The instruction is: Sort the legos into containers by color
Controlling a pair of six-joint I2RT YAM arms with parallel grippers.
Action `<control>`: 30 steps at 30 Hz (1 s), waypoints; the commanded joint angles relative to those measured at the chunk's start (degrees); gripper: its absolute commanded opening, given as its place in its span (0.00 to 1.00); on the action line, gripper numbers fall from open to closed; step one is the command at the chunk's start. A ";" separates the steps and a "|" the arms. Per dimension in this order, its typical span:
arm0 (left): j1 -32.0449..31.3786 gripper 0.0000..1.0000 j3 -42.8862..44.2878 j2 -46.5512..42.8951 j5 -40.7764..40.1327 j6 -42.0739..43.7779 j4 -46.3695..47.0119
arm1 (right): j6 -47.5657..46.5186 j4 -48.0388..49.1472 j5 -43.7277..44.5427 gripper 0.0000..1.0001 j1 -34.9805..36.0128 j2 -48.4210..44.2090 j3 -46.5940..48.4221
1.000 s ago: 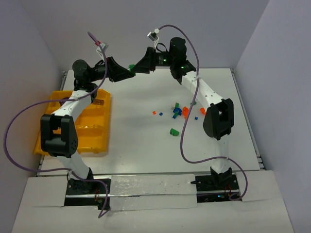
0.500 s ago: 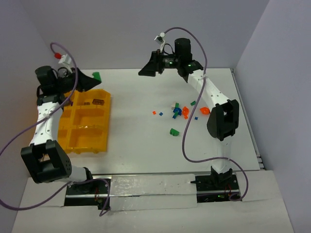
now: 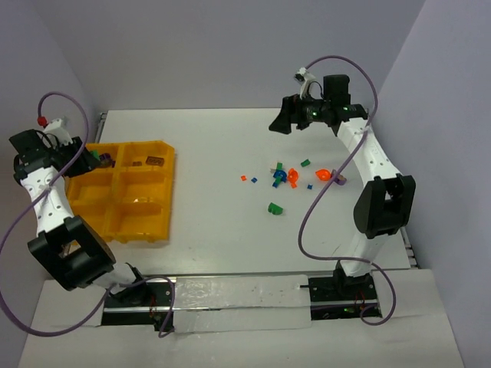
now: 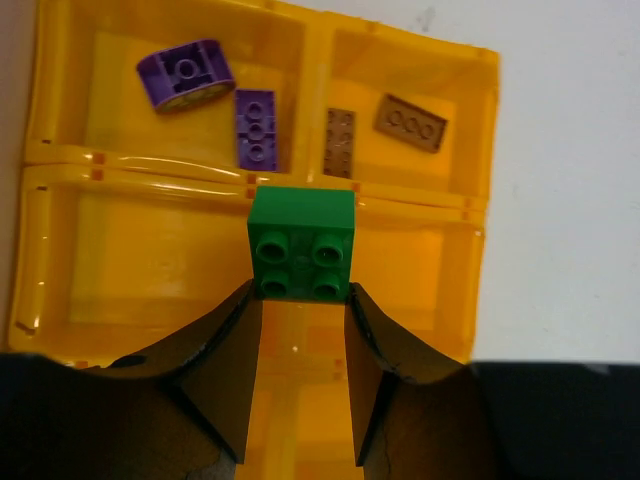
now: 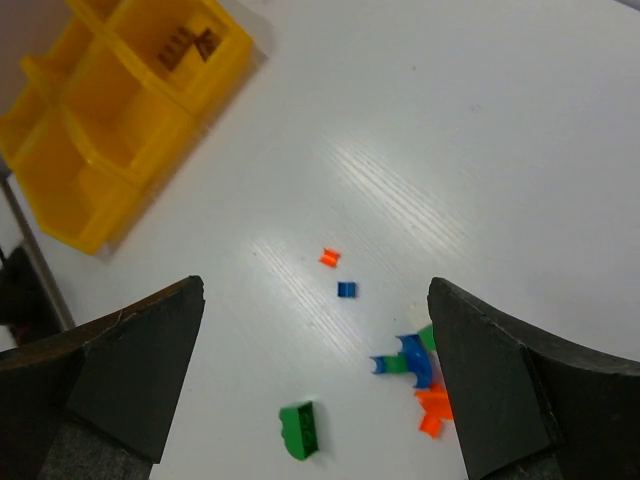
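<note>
My left gripper point(image 4: 300, 300) pinches one green four-stud brick point(image 4: 301, 243) between its fingertips. It hangs above the yellow-orange tray point(image 4: 60, 172) at the left of the table, over the ridge where bins meet. Beyond the brick, one far bin holds two purple pieces point(image 4: 185, 76), and the bin just beside it holds two brown plates point(image 4: 410, 122).

My right gripper point(image 5: 318, 340) hangs over the far right of the white table point(image 5: 480, 150), jaws spread wide and gripping nothing. Below it lie one small orange bit point(image 5: 330, 258), one small blue bit point(image 5: 347, 290) and one loose green brick point(image 5: 300, 430). A clump of blue, green and orange pieces point(image 5: 408, 362) is partly hidden by my finger. All of these lie well apart from the tray.
</note>
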 commanded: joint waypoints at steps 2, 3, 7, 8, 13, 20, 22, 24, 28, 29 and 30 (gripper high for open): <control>0.26 0.00 6.22 6.24 -7.70 0.36 -4.73 | -9.19 -5.35 4.45 1.00 0.51 -5.16 -2.23; 0.31 0.00 6.70 7.06 -8.35 0.27 -4.98 | -10.07 -5.85 5.21 1.00 0.51 -5.56 -2.88; 0.31 0.00 8.72 9.86 -10.46 1.17 -6.76 | -13.08 -7.24 7.00 1.00 0.59 -7.29 -5.07; 0.31 0.00 9.23 10.30 -10.73 1.98 -8.07 | -13.52 -7.34 7.26 1.00 0.52 -7.64 -6.14; 0.57 0.00 9.32 10.76 -12.51 4.28 -10.26 | -15.75 -7.87 8.03 1.00 0.51 -10.22 -9.72; 0.51 0.09 8.13 12.98 -14.61 4.69 -10.65 | -19.06 -10.48 10.78 1.00 0.57 -12.20 -13.57; 0.50 0.15 7.35 12.98 -15.13 4.36 -9.87 | -19.89 -11.46 11.79 0.99 0.51 -12.33 -14.19; 0.49 0.20 7.10 13.41 -15.28 4.28 -9.43 | -21.10 -13.00 12.90 0.97 0.57 -12.17 -14.24; 0.43 0.32 6.67 13.89 -15.49 4.03 -9.20 | -24.67 -16.85 14.28 0.91 0.88 -11.42 -14.07; 0.40 0.34 6.53 13.80 -15.59 4.00 -9.17 | -25.28 -17.64 14.68 0.90 0.95 -11.36 -14.18; 0.40 0.38 6.22 13.62 -15.74 4.29 -9.07 | -26.30 -18.30 15.29 0.89 1.34 -11.36 -14.79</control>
